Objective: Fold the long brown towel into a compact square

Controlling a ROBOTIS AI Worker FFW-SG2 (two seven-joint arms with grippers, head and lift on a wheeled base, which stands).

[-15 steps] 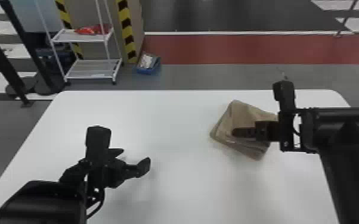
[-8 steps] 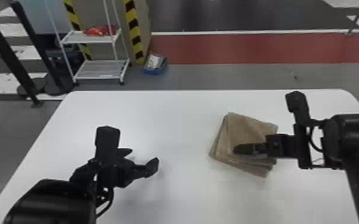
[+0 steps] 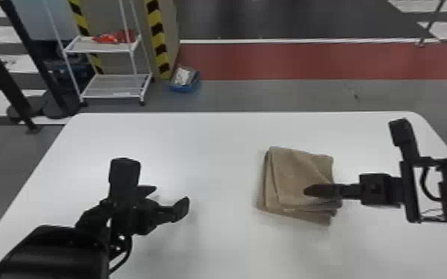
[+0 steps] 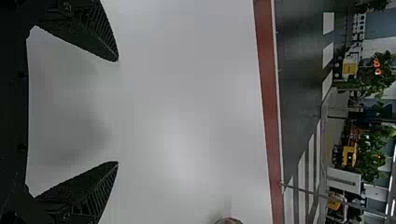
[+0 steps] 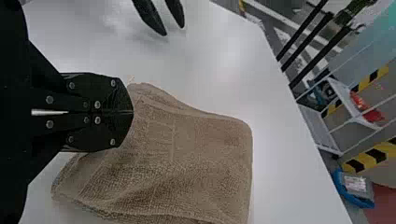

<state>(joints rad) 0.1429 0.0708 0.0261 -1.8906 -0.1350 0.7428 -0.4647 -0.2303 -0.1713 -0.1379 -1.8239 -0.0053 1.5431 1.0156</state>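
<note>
I've got one blue bin on the floor, one pale packet inside. One folded brown towel lies on the white table, my right gripper over it, jaws closed together; my left gripper, jaws wide apart, hangs above the table.

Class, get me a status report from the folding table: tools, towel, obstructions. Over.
Left tool open above table. Right tool shut, overlapping towel in head view. Towel folded roughly square, layers uneven. Right tool partly blocks towel.
</note>
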